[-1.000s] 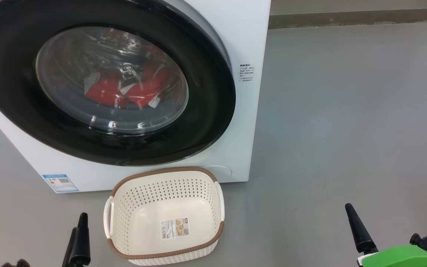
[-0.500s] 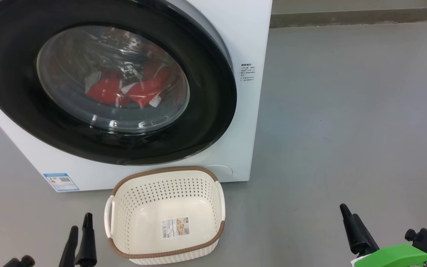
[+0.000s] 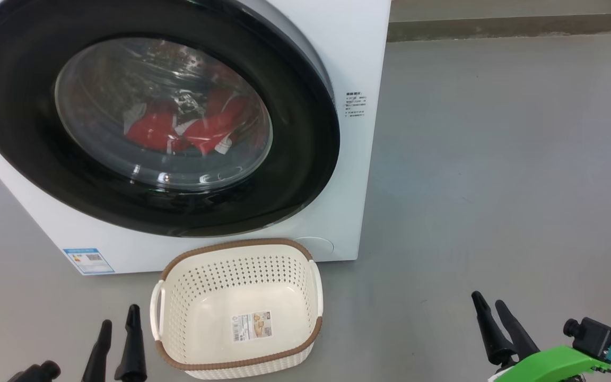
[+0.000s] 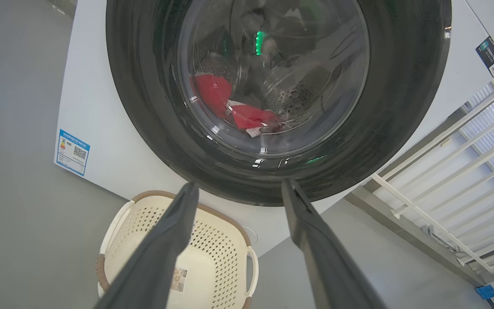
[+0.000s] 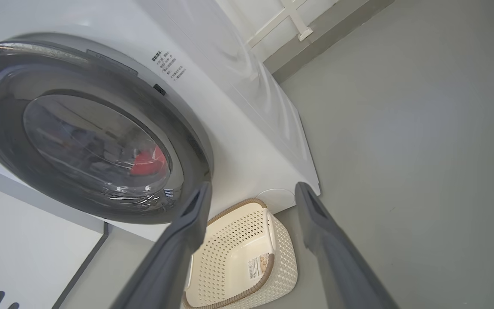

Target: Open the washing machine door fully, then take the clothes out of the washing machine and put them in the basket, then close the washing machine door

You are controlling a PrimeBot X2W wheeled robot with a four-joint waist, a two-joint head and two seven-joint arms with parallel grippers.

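Note:
The white washing machine (image 3: pixel 356 48) stands ahead with its round black-rimmed door (image 3: pixel 305 175) standing slightly off the front. Through the glass window the red clothes (image 3: pixel 199 130) lie in the drum, also visible as red clothes (image 4: pixel 247 116) in the left wrist view. The cream basket (image 3: pixel 313 286) sits on the floor just in front of the machine, with only a paper label inside. My left gripper (image 3: pixel 121 314) is open at the lower left, beside the basket's left handle. My right gripper (image 3: pixel 488 300) is open at the lower right, well clear of the machine.
Grey floor (image 3: pixel 496 159) spreads to the right of the machine. A white railing (image 4: pixel 457 171) and a wall base run beside the machine. A blue label (image 3: pixel 88 261) sticks to the machine's lower front.
Both grippers have crept up into the head view. The right gripper has also shifted left and its two fingers now show apart. Machine, door and basket have not moved.

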